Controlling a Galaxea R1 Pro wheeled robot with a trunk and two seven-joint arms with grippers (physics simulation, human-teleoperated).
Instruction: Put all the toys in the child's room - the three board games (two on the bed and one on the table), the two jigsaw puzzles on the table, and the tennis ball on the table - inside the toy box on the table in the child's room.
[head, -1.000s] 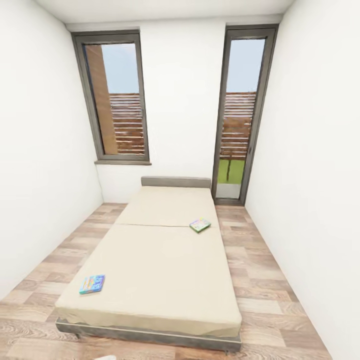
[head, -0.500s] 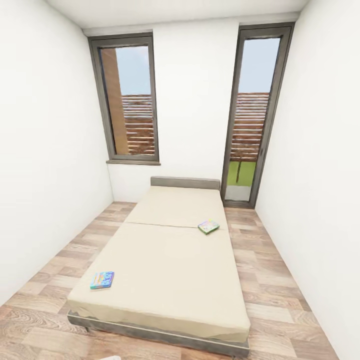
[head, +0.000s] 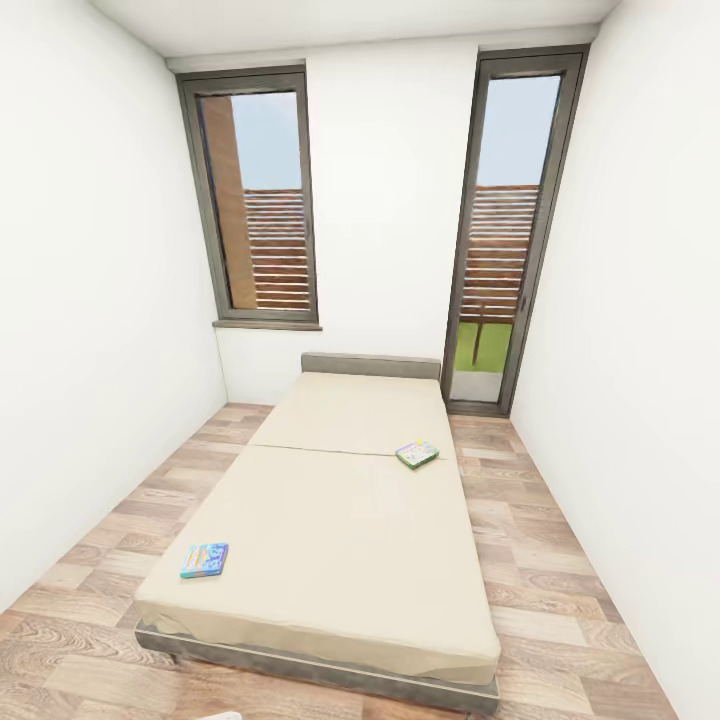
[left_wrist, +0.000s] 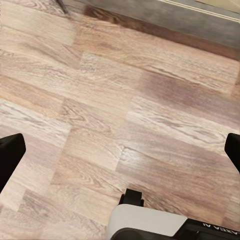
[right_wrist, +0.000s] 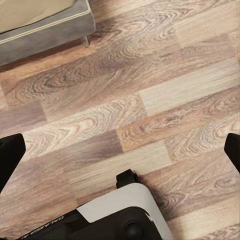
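Two board games lie flat on the beige bed (head: 330, 540). A blue one (head: 204, 560) rests near the bed's front left corner. A green one (head: 417, 453) sits farther back by the right edge. My left gripper (left_wrist: 120, 152) hangs open over bare wooden floor, its black fingertips (left_wrist: 10, 155) spread wide. My right gripper (right_wrist: 120, 150) is open too, above the floor beside the bed's grey frame (right_wrist: 50, 35). The table, toy box, puzzles and tennis ball are out of view.
The bed stands in a narrow white room. A window (head: 257, 205) is at the back left and a glass door (head: 505, 230) at the back right. Strips of wooden floor (head: 560, 560) run along both sides of the bed.
The view shifted between one second and half a second ago, so the bed and games sit slightly farther right in the picture. Since then nothing has changed.
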